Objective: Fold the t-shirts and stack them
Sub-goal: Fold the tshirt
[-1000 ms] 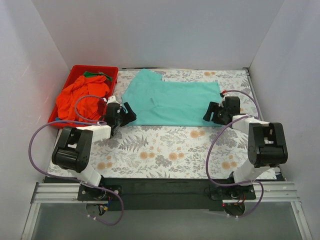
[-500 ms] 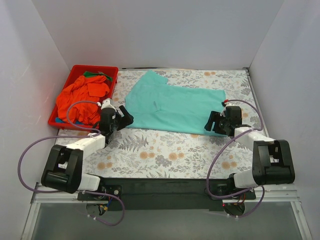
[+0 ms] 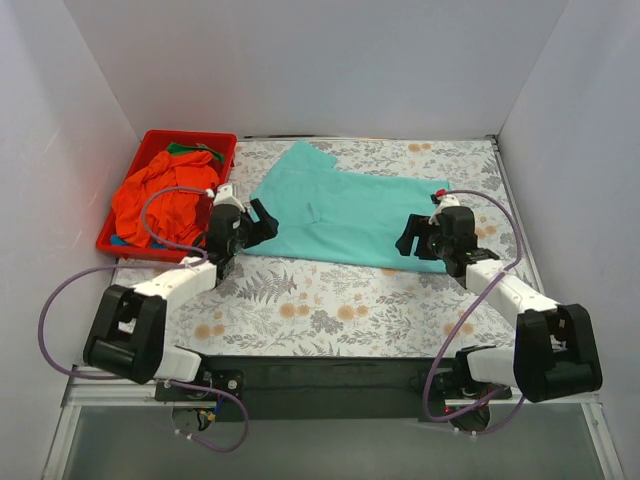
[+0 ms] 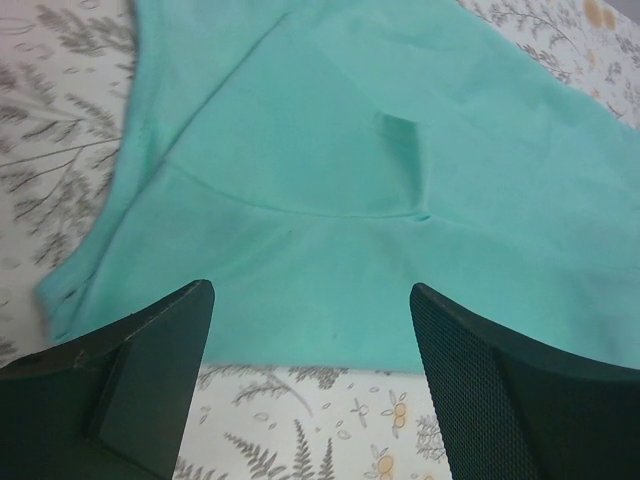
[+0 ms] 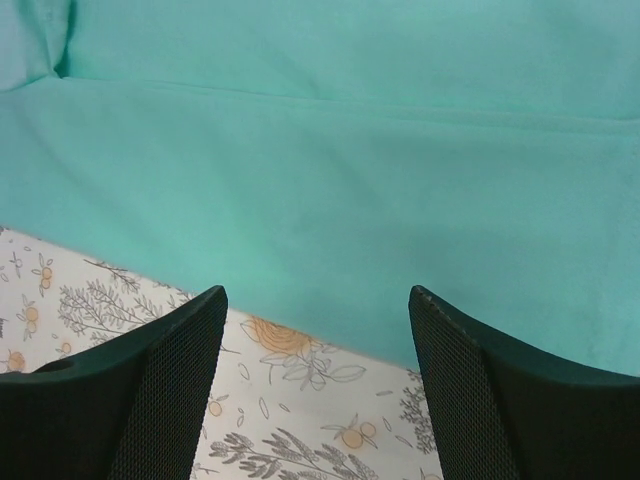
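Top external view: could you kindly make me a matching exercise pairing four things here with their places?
1. teal t-shirt
2. orange-red t-shirt
3. red bin
4. right end effector

A. heaped in the bin
B. far-left corner of the floral table
C. spread across the table's far middle
D. open, at the teal shirt's near right edge

Pairs: 1-C, 2-A, 3-B, 4-D

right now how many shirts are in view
2 clear: teal shirt spread on the table, orange shirt heaped in the red bin. Green and blue scraps there may be more.
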You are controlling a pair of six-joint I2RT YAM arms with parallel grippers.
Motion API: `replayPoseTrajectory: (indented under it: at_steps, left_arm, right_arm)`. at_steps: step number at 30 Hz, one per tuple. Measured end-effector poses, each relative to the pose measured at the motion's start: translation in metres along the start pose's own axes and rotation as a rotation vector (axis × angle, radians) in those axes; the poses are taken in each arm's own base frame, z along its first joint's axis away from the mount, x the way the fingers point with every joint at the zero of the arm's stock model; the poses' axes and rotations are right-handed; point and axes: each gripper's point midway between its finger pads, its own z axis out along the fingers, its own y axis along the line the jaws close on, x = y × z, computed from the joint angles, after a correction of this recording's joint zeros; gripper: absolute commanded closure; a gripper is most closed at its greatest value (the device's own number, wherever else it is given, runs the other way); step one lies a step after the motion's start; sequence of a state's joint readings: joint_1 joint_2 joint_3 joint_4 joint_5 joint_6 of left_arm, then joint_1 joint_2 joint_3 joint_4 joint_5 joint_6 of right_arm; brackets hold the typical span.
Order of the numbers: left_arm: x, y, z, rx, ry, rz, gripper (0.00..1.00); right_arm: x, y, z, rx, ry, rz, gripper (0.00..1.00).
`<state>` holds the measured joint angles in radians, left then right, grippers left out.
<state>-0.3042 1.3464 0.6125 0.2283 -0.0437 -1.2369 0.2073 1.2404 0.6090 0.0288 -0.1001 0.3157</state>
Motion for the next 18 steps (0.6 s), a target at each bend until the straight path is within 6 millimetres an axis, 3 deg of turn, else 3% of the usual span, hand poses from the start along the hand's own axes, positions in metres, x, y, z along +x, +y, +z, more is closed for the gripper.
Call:
replayPoseTrajectory:
  at_steps: [8, 14, 18]
  left_arm:
    - [0.009, -0.054, 0.046, 0.098, 0.037, 0.099, 0.20]
    - [0.016, -0.054, 0.074, 0.103, 0.039, 0.124, 0.19]
    - [0.036, -0.045, 0.090, 0.093, 0.081, 0.130, 0.19]
  right_arm:
    - [-0.013, 0.017, 0.037, -0.045, -0.003, -0.033, 0.20]
    - [-0.009, 0.014, 0.065, -0.042, 0.025, -0.032, 0.19]
    - [0.000, 0.009, 0.076, -0.029, 0.052, -0.030, 0.19]
